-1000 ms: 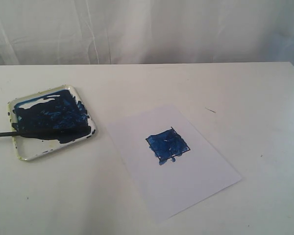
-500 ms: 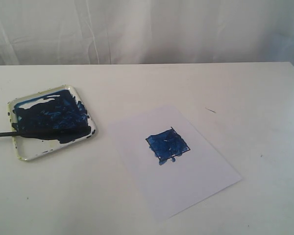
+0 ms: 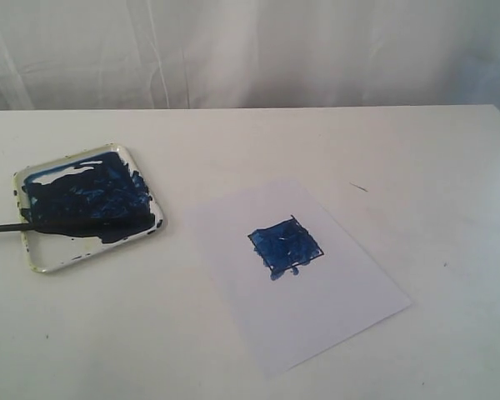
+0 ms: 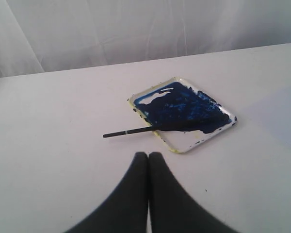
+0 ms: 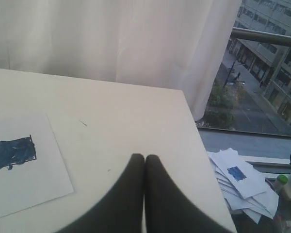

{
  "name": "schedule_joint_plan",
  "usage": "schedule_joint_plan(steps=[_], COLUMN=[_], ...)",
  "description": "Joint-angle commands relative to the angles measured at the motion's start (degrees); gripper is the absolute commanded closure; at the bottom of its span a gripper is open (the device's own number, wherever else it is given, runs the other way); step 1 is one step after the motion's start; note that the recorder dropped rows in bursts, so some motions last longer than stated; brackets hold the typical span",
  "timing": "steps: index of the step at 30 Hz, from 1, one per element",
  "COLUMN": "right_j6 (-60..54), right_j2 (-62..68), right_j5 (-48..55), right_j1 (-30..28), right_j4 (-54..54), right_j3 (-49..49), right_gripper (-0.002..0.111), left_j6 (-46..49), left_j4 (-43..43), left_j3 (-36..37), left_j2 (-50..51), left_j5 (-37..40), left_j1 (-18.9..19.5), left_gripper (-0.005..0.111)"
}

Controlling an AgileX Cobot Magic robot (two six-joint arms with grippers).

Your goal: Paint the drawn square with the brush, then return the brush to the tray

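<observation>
White table [image 3: 233, 142]; drawn square [image 3: 285, 250] blue-filled, edge seemingly overrun.

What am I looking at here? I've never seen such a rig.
It is a two-armed robot at a table. One camera looks on from off the arms; the other two ride the wrists, so the dark paired prongs are the left end effector and right end effector, both shut, holding nothing. On the table lie a paper sheet with the drawn square filled blue, and the tray of blue paint, the brush resting in it with its handle over the rim.
</observation>
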Motion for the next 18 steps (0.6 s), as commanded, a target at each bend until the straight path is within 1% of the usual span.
schedule_joint_plan(steps=[1,3,6,8,10,13,15,18], right_j6=[0.3,0.3,0.3,0.3,1.3,2.4,2.4,2.4], right_j2=[0.0,0.0,0.0,0.0,0.0,0.0,0.0,0.0], right_j5=[-6.3,-11.5,-20.7,-26.8,-33.6,-46.2,-50.9,-54.2], right_j1=[0.0,0.0,0.0,0.0,0.0,0.0,0.0,0.0], right_j4=[-0.9,-0.9,-0.9,-0.6,0.3,0.2,0.2,0.2], right_j3=[3.5,6.3,12.2,16.2,20.6,26.4,30.0,34.6], right_gripper=[0.108,0.108,0.108,0.108,0.108,0.108,0.108,0.108], left_j6=[-0.2,-0.2,-0.2,-1.4,-3.6,-2.0,-2.9,-4.8], left_j4=[0.0,0.4,0.7,0.7,0.7,0.8,0.3,0.2], left_j3=[1.5,2.9,6.7,10.6,15.5,22.1,26.0,32.3], left_j2=[-0.3,-0.3,-0.3,-0.3,-0.3,-0.3,-0.3,-0.3], left_j5=[-0.9,-3.0,-8.2,-13.1,-20.7,-29.4,-32.3,-37.4], left_j1=[0.1,0.1,0.1,0.1,0.1,0.1,0.1,0.1], left_gripper=[0.107,0.107,0.107,0.107,0.107,0.107,0.107,0.107])
